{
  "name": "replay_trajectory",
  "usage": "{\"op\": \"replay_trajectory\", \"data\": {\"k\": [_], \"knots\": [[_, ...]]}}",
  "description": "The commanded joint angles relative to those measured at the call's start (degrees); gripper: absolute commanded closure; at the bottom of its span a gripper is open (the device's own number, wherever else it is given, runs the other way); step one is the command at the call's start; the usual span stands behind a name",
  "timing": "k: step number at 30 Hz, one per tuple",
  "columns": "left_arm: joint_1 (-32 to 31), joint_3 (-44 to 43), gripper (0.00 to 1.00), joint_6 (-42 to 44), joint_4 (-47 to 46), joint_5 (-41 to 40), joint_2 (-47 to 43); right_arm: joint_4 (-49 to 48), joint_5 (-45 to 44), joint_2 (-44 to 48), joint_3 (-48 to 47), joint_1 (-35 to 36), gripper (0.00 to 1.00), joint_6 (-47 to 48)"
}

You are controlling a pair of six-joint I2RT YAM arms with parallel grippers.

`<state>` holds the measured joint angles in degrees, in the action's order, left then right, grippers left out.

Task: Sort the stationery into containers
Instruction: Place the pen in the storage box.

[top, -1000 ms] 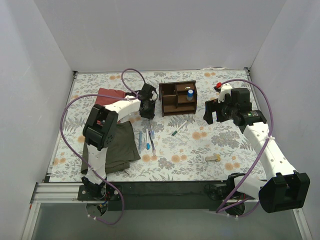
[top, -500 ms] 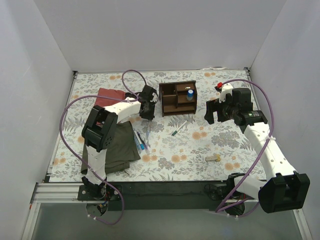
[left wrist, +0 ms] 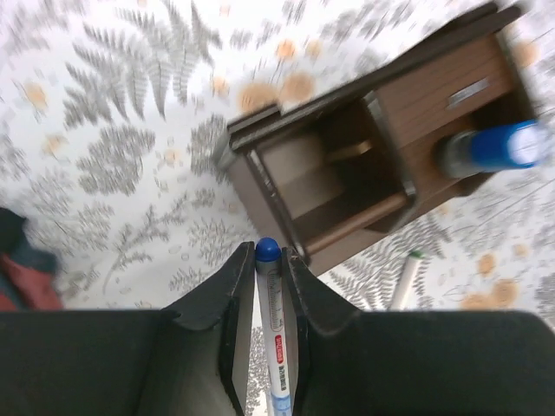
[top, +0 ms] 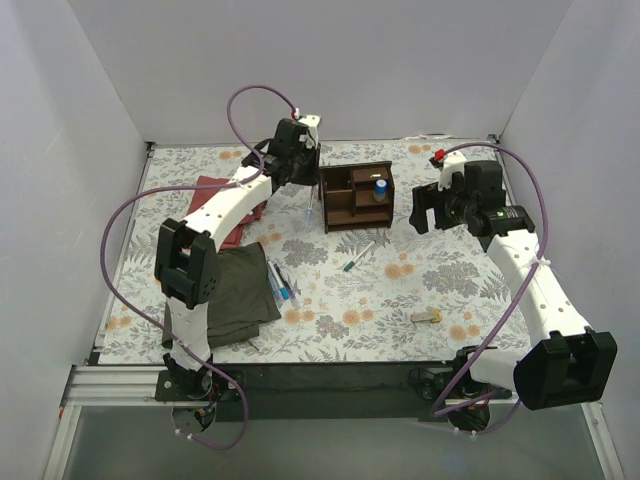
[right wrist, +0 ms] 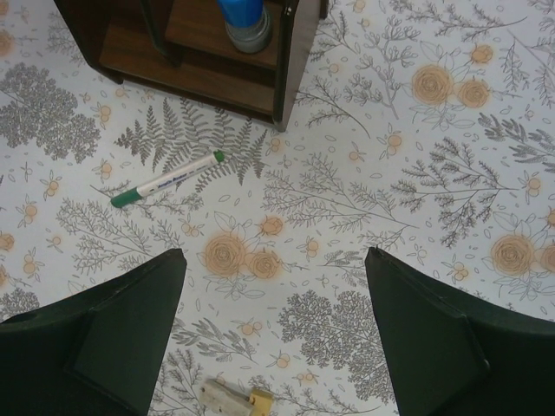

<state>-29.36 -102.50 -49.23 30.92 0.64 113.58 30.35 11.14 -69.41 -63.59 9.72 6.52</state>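
Brown wooden organiser (top: 355,196), upper centre, holds one blue-capped cylinder (top: 381,188); left tool (left wrist: 264,262) grips a blue-tipped pen (left wrist: 271,342) beside it, right tool (right wrist: 273,299) gapes empty; green-tipped white marker (top: 358,256), beige eraser (top: 427,316) and loose pens (top: 281,283) await sorting.

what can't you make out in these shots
Left wrist view: blue-capped clear pen held in black fingers, lower end cut by bottom edge.
Right wrist view: beige eraser-like block cut by bottom edge.
Top view: thin pens beside olive cloth, too small to count.
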Motion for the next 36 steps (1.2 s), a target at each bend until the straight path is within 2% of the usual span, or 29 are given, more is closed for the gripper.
{"op": "replay_trajectory", "data": {"k": [1, 3, 5, 6, 8, 9, 10, 12, 13, 15, 18, 20, 26, 36], "knots": [[0.7, -3.1, 1.0, 3.2, -2.8, 4.3, -9.1, -1.1, -1.8, -1.3, -4.0, -0.3, 0.07, 0.5], [0.9, -2.2, 1.0, 4.3, -5.3, 5.2, -10.7, -1.8, -2.7, -1.3, -3.6, -0.3, 0.07, 0.5], [0.9, 0.4, 1.0, 4.8, -12.8, 6.5, -14.3, -3.2, -4.2, -1.1, -3.2, -0.3, 0.07, 0.5], [1.0, 6.4, 1.0, 5.0, -16.8, 7.6, -16.1, -3.4, -4.6, -0.9, -3.1, -0.2, 0.07, 0.5], [1.0, 15.3, 1.0, 5.3, -35.1, 10.1, -21.7, -4.1, -5.8, -0.9, -2.9, -0.3, 0.07, 0.5], [1.1, 24.5, 1.0, 5.3, -42.8, 11.2, -23.4, -4.2, -6.0, -1.0, -2.7, -0.3, 0.07, 1.0], [1.0, 28.9, 1.0, 5.5, -57.8, 11.6, -25.1, -4.4, -6.6, -1.0, -2.5, -0.4, 0.07, 1.1], [0.5, 32.2, 1.0, 5.3, -67.0, 11.9, -23.9, -4.4, -7.2, -1.4, -2.6, -0.3, 0.07, 1.5], [0.4, 31.1, 1.0, 4.7, -69.4, 11.7, -22.5, -4.4, -7.4, -1.5, -2.7, -0.4, 0.07, 1.7], [0.4, 29.4, 1.0, 3.5, -70.6, 10.4, -18.6, -4.4, -7.4, -1.7, -2.5, -0.3, 0.07, 1.8], [0.2, 28.1, 1.0, 3.6, -77.7, 9.6, -14.7, -5.1, -7.0, -1.6, -2.2, -0.5, 0.07, 2.0], [0.0, 24.4, 1.0, 3.3, -77.4, 9.1, -12.6, -5.3, -6.9, -1.3, -1.7, -0.3, 0.07, 1.7], [-0.2, 20.7, 1.0, 2.4, -77.8, 9.1, -7.1, -6.1, -7.2, -0.2, 0.0, -0.5, 0.07, 1.4], [-0.7, 20.6, 1.0, 2.4, -78.9, 9.6, -0.6, -5.7, -8.1, 0.5, 1.2, -0.6, 0.07, 1.7]]}}
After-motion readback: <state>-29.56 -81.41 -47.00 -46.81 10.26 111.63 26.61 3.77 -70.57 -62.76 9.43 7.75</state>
